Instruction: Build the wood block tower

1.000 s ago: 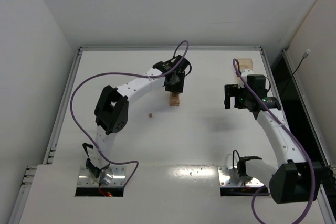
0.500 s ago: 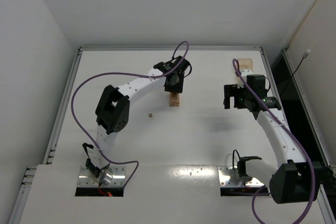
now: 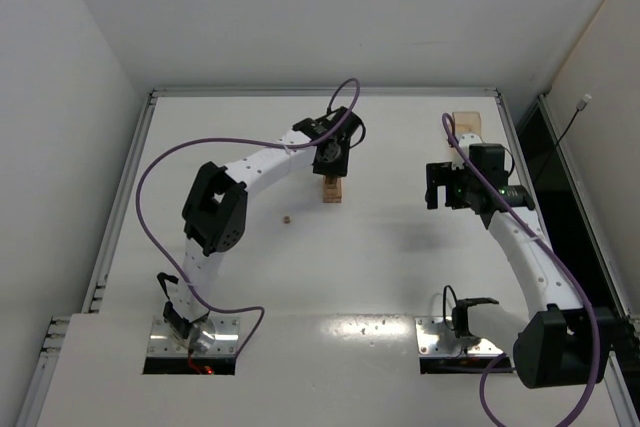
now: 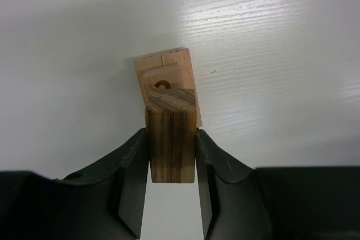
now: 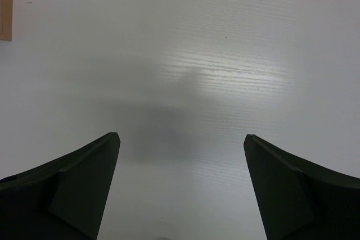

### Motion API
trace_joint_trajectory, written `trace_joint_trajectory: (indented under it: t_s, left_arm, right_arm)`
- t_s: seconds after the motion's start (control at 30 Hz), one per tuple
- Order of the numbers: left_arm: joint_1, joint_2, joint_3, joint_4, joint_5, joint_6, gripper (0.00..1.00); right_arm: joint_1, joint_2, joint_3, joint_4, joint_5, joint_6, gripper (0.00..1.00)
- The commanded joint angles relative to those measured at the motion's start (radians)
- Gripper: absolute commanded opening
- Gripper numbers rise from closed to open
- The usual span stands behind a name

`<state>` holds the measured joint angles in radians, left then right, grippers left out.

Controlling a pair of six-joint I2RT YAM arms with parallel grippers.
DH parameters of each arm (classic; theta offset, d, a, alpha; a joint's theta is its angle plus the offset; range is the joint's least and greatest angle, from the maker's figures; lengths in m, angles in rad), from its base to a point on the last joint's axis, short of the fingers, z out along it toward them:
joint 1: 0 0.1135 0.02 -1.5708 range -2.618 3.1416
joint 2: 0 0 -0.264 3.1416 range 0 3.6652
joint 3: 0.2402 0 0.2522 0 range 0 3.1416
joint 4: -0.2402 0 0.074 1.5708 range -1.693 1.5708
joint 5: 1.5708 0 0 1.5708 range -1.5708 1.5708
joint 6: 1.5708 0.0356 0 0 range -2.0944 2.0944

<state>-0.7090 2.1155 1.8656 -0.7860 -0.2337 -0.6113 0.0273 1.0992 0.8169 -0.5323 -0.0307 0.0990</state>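
Presently, a wood block (image 4: 171,139) is clamped in left jaws over the tower (image 4: 165,64), right jaws wide: toppling may be caused by off-centre release.

A robotics lab cell: a plain white desk (image 3: 380,267) boxed in by bare white walls (image 3: 300,17), with a left arm (image 3: 255,167) and right arm (image 3: 530,257), purple-cabled, bolted to metal plates (image 3: 228,328) at the desk's near edge.

Left gripper (image 4: 171,140) clamps an upright, dark-grained wood block (image 4: 171,130) over the tower (image 4: 167,67) of pale blocks on a white table (image 4: 275,49)
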Motion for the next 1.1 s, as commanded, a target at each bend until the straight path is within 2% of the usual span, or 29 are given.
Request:
trace_joint_trajectory:
  t_s: [0.0,0.27,0.3,0.33,0.37,0.43,0.57,0.6,0.67,0.7,0.73,0.87,0.97,1.07]
  left_arm:
    - [-0.003,0.026,0.040,0.001,-0.016,-0.010,0.00]
    - [0.006,0.035,0.049,0.001,-0.016,-0.010,0.00]
    - [0.006,0.035,0.049,0.001,-0.016,-0.010,0.02]
    - [0.006,0.035,0.049,0.001,-0.016,-0.010,0.05]
    - [0.006,0.044,0.049,0.001,-0.016,-0.010,0.16]
    - [0.016,0.044,0.049,0.001,-0.016,-0.010,0.22]
    - [0.016,0.044,0.049,0.001,-0.016,-0.010,0.44]
    - [0.016,0.044,0.049,0.001,-0.016,-0.010,0.53]
    - [0.016,0.044,0.049,0.001,-0.016,-0.010,0.65]
    - [0.016,0.044,0.049,0.001,-0.016,-0.010,0.77]
    - [0.016,0.044,0.049,0.001,-0.016,-0.010,0.81]
    - [0.016,0.044,0.049,0.001,-0.026,0.001,0.87]
    - [0.016,-0.003,0.049,0.001,-0.026,0.010,0.87]
    - [0.016,-0.090,-0.017,0.020,-0.016,0.010,0.87]
  right_arm:
    - [-0.006,0.001,0.001,0.029,-0.017,0.013,0.89]
    - [-0.006,0.010,0.001,0.029,-0.026,0.022,0.89]
    - [-0.006,0.010,0.001,0.029,-0.026,0.022,0.89]
    - [-0.006,0.010,0.001,0.029,-0.026,0.022,0.89]
    - [-0.006,0.010,0.001,0.029,-0.026,0.022,0.89]
    - [-0.006,0.010,0.001,0.029,-0.026,0.022,0.89]
    - [-0.006,0.019,0.001,0.029,-0.026,0.022,0.89]
    - [-0.006,0.019,0.001,0.029,-0.035,0.022,0.89]
    - [-0.006,0.019,0.001,0.029,-0.035,0.022,0.89]
    - [-0.006,0.019,0.001,0.029,-0.035,0.022,0.89]
    - [-0.006,0.019,0.001,0.029,-0.035,0.022,0.89]
    - [-0.006,0.010,-0.009,0.029,-0.035,0.022,0.89]
    - [-0.006,0.010,-0.019,0.029,-0.035,0.022,0.89]
    - [-0.006,0.001,-0.041,0.029,-0.035,0.022,0.89]
